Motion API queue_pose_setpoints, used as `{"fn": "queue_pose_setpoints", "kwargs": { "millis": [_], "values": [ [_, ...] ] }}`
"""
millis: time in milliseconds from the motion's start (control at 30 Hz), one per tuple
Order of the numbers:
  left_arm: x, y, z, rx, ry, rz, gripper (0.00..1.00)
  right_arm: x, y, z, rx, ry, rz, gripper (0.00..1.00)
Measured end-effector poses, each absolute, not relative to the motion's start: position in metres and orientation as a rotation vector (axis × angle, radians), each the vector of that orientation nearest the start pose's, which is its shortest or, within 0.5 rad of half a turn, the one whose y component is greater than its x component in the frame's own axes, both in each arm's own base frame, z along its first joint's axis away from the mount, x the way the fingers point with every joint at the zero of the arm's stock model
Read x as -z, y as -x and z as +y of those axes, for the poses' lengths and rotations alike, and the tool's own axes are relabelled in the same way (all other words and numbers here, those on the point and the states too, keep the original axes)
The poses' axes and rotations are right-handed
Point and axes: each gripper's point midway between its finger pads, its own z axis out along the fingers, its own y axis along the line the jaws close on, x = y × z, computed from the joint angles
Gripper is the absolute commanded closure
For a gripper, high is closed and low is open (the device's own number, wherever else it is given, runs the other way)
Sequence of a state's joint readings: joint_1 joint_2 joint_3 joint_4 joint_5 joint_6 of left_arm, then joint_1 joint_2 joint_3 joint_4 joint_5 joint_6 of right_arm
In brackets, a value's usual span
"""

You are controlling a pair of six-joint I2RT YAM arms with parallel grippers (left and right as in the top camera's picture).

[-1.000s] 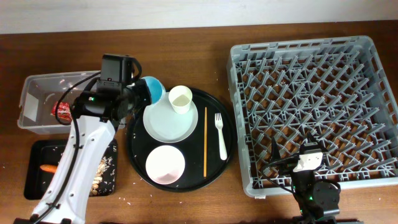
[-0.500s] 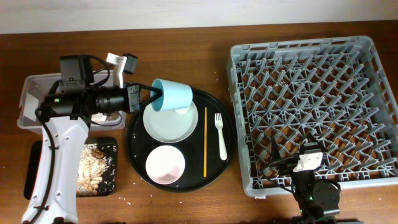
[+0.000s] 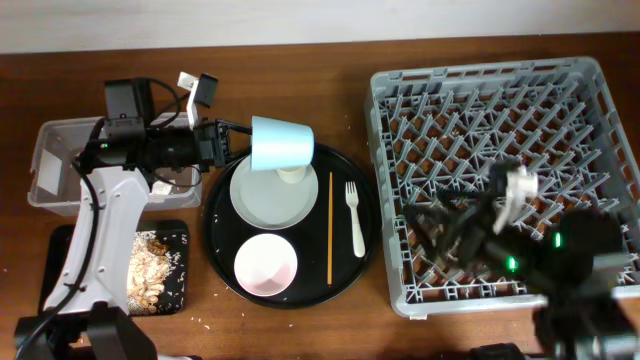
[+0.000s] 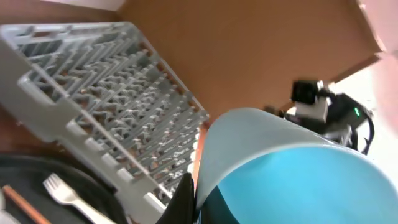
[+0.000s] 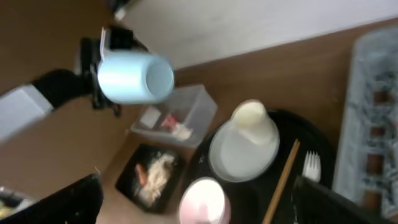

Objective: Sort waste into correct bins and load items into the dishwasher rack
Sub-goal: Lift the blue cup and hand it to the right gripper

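My left gripper (image 3: 238, 140) is shut on the rim of the light blue cup (image 3: 281, 144) and holds it on its side in the air above the pale plate (image 3: 262, 200). The cup fills the lower right of the left wrist view (image 4: 286, 168). The cream cup (image 3: 291, 176) stands on the plate, partly hidden under the blue cup. The pink-white bowl (image 3: 266, 265), chopstick (image 3: 330, 230) and white fork (image 3: 354, 220) lie on the round black tray (image 3: 218, 225). My right gripper (image 3: 440, 225) is open and empty, raised over the front left of the grey rack (image 3: 560, 110).
The clear tub (image 3: 55, 160) at far left holds the red wrapper (image 5: 166, 121) and white tissue (image 5: 181, 130). The shallow black tray (image 3: 60, 250) holds food scraps (image 3: 150, 270) and the carrot (image 5: 142, 173). My left arm crosses over both bins.
My left gripper has lifted the blue cup off the tray, tipped it on its side and carried it right. My right arm has risen from the front edge to over the rack.
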State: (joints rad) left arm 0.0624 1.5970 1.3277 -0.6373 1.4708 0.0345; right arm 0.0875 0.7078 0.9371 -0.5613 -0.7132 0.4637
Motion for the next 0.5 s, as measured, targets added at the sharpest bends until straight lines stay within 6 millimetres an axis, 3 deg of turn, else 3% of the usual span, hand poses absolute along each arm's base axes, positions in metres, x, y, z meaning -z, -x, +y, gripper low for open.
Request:
{"fn": "queue_pose_setpoints", "kwargs": {
  "millis": [33,67,167,267,333,367,500],
  "values": [
    [-0.301,-0.344,-0.150,1.689,-0.573,1.878,1.00,-0.353,-0.249,0.143,-1.110,0.180,1.961,0.01],
    [-0.302,-0.343,-0.150,1.694,-0.579,1.870,1.00,-0.355,-0.264,0.150,-1.163,0.197,1.989,0.01],
    [-0.305,-0.344,-0.150,1.689,-0.607,1.840,1.00,-0.320,-0.292,0.166,-1.320,0.202,2.117,0.01],
    [-0.307,-0.345,-0.150,1.671,-0.633,1.818,1.00,-0.299,-0.306,0.188,-1.601,0.344,2.109,0.11],
    [-0.308,-0.344,-0.158,1.666,-0.669,1.807,1.00,-0.311,-0.306,0.202,-1.665,0.544,1.969,0.11],
    [-0.308,-0.341,-0.169,1.668,-0.711,1.799,1.00,-0.324,-0.294,0.219,-1.685,0.700,1.869,0.11],
    [-0.310,-0.331,-0.192,1.690,-0.805,1.766,1.00,-0.326,-0.273,0.242,-1.714,0.846,1.810,0.11]
  ]
}}
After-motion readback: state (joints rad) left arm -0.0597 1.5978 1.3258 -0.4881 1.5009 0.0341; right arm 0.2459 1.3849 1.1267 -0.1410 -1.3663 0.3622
